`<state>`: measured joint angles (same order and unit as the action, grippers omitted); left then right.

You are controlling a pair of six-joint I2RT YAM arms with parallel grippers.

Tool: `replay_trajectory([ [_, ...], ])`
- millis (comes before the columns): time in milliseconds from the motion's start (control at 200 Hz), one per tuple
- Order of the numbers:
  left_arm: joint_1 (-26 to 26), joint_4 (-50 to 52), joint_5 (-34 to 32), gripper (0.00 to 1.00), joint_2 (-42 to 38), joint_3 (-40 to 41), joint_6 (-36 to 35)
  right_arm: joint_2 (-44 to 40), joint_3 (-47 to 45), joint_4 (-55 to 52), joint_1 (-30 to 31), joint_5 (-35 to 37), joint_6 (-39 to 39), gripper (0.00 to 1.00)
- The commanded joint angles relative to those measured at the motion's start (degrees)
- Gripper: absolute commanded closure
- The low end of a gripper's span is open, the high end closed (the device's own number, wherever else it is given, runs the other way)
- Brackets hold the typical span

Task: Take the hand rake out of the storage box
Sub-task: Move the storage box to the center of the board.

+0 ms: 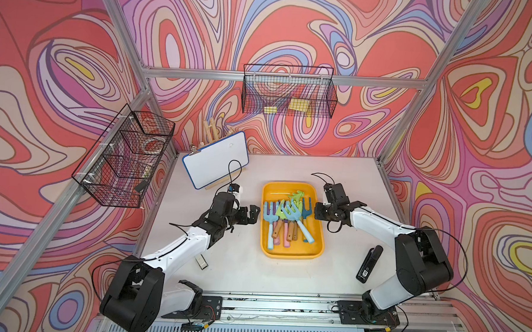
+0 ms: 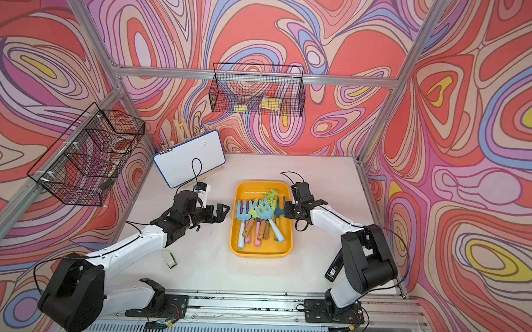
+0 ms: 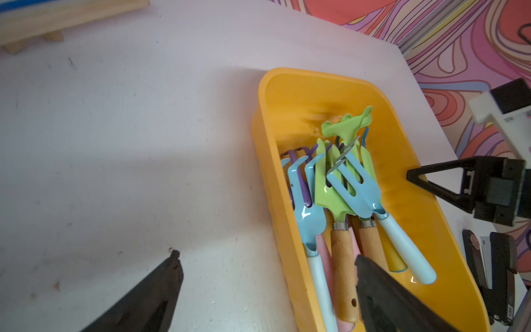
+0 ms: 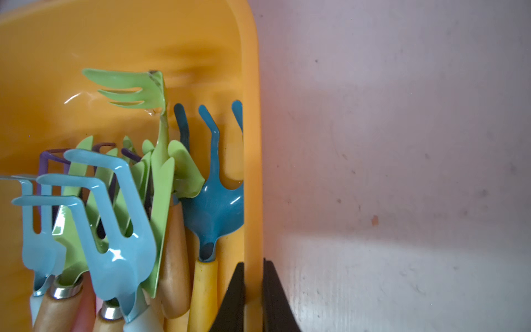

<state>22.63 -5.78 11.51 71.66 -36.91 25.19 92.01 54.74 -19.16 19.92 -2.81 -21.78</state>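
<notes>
The yellow-orange storage box [image 1: 291, 254] [image 2: 261, 253] lies mid-table and holds several hand rakes, heads toward the back. A light blue rake [image 1: 291, 211] [image 3: 356, 186] [image 4: 115, 230] lies on top. A dark blue one with a yellow handle [image 4: 212, 212] rests against the right wall. My left gripper [image 1: 253, 214] [image 3: 267, 255] is open at the box's left side, both fingers over the table. My right gripper [image 1: 318, 210] [image 4: 254, 287] is shut on the box's right rim [image 4: 253, 143].
A whiteboard on a wooden easel [image 1: 215, 160] stands at the back left. A black stapler [image 1: 368, 263] lies right of the box and a small metal piece [image 1: 202, 262] lies near the left arm. Black wire baskets [image 1: 123, 160] [image 1: 288, 92] hang on the frame.
</notes>
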Motion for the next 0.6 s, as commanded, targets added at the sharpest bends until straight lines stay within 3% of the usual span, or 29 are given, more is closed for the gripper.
replay_trajectory([
  [0, 0.23, -8.59, 1.09, 0.01, 1.0, -0.41, -5.13, 1.53, 1.14, 2.66, 0.21, -2.58, 1.88, 0.93],
  [110, 0.13, -13.14, 2.66, 0.01, 1.21, 1.38, -5.21, 0.75, 0.57, 3.31, 0.2, -3.12, 1.27, 0.88],
  [260, 0.18, -14.6, 3.16, 0.01, -0.1, 3.31, -4.86, -1.26, -1.07, 3.96, 0.2, -3.44, 0.42, 0.61],
  [320, 0.12, -15.49, 2.51, 0.01, -0.67, 4.3, -4.43, -2.06, -1.47, 3.95, 0.2, -4.16, 0.39, 0.56],
  [596, 0.09, -18.67, 0.79, 0.16, -4.2, 9.25, -3.71, -9.53, -3.94, -0.09, 0.29, -7.77, 2.54, 0.53],
])
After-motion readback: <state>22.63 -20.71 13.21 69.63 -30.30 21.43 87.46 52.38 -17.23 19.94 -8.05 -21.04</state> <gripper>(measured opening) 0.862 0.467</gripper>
